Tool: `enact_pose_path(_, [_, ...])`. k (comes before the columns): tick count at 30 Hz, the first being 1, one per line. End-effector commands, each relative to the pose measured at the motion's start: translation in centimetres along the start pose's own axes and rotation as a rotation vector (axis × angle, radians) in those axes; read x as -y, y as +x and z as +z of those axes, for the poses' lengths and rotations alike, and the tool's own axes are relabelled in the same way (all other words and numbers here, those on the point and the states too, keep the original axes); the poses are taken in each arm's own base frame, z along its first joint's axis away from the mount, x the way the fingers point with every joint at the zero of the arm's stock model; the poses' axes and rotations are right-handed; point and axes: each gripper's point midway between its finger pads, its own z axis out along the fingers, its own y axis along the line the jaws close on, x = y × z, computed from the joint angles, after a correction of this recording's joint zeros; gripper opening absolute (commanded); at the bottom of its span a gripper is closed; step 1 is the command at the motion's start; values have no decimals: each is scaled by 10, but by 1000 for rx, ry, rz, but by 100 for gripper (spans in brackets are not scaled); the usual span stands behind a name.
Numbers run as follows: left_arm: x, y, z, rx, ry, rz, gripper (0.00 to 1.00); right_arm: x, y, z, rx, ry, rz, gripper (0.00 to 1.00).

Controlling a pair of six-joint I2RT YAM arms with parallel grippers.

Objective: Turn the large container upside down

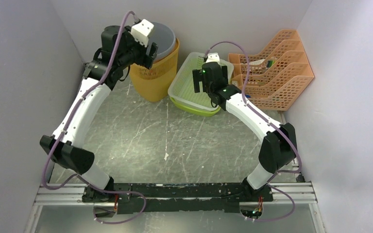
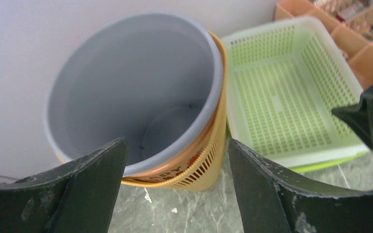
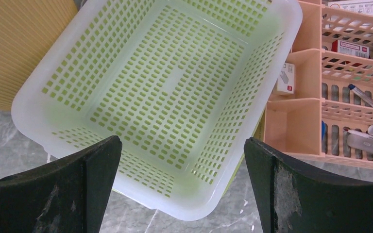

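Observation:
The large container, a tall grey tub (image 1: 164,35) (image 2: 126,82), stands upright with its mouth up, nested inside an orange slatted basket (image 1: 154,80) (image 2: 210,162) at the back left. My left gripper (image 1: 150,52) (image 2: 175,145) hovers open just above the tub's near rim, touching nothing. A little to the right, my right gripper (image 1: 200,81) (image 3: 182,143) hangs open over the near edge of a white perforated tray (image 1: 183,80) (image 3: 34,97) and holds nothing.
The white tray sits in a green tray (image 1: 194,109) right beside the basket. A peach file rack (image 1: 277,68) (image 3: 296,126) with pens and small boxes stands at the back right. Walls close in at the back and on both sides.

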Motion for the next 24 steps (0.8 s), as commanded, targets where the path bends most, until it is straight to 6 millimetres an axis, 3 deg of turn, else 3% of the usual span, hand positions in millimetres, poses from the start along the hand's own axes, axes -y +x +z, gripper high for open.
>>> enact_pose_path(1, [27,17,8,-53,162,82,85,10,-20,-5,34,7,39,100])
enact_pose_path(4, [34,24,14,-54,216,104,84,13,-20,-5,35,-10,54,100])
enact_pose_path(7, [34,27,20,-47,251,104,82,28,-16,0,25,3,80,100])
enact_pose_path(19, [5,45,53,-63,230,85,79,41,-2,7,-7,3,89,100])
enact_pose_path(24, [2,57,62,-89,229,102,76,43,4,10,-22,8,83,100])
